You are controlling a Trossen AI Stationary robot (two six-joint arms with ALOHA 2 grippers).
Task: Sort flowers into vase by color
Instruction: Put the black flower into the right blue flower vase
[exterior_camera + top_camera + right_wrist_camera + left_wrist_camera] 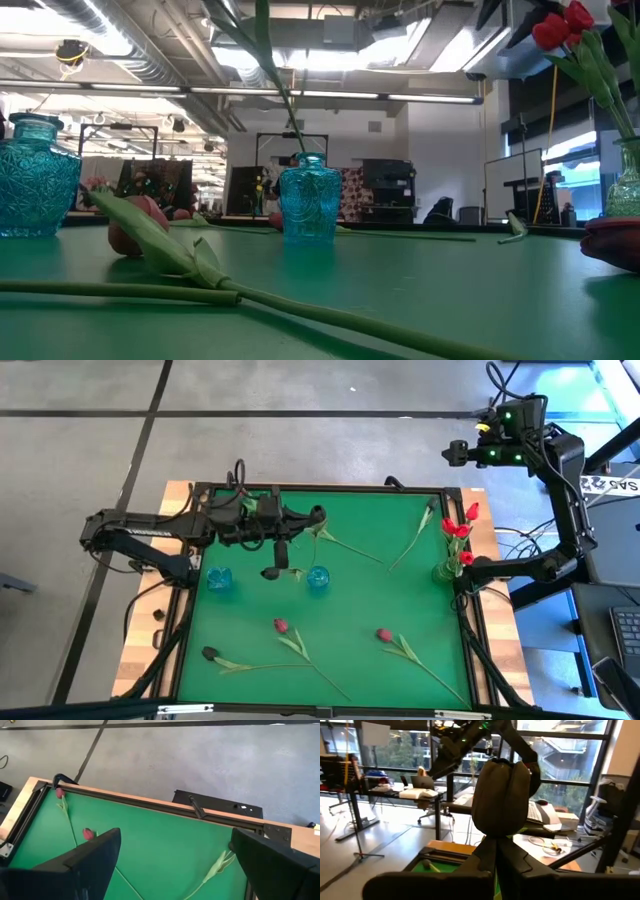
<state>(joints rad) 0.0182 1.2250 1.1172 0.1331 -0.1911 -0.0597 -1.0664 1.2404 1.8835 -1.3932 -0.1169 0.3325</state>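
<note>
Left gripper (283,548): fingers closed on the black tulip (501,798); in the left wrist view the dark bud stands just past the pinched fingertips; the bud shows in the high view at about (271,573), pointing up.
Stem axis: the held stem runs from the jaws down toward the middle blue vase; in the low view a green stem (277,75) slopes down to the mouth of the middle blue vase (310,201), so its lower end seems to be at or in that neck; which one cannot be told.
Key relation: the middle blue vase (318,578) lies just to the right of the left gripper and nearer the front; the left arm is far nearer to it than the right arm.
Left blue vase (219,578): just left of the gripper; nothing seen in it.
Green vase (446,570): at the right edge; holds the red tulips (458,527).
Right gripper (470,572): waits high up by the table's far right corner; fingers spread wide, holding nothing.
Loose flowers: one green stem (412,540) toward the far right; a black tulip on the mat (209,654) front left; two pinkish-red tulips (281,625), (384,635) along the front.
Judgement: the next move probably turns on bringing the stem upright over the vase mouth.
</note>
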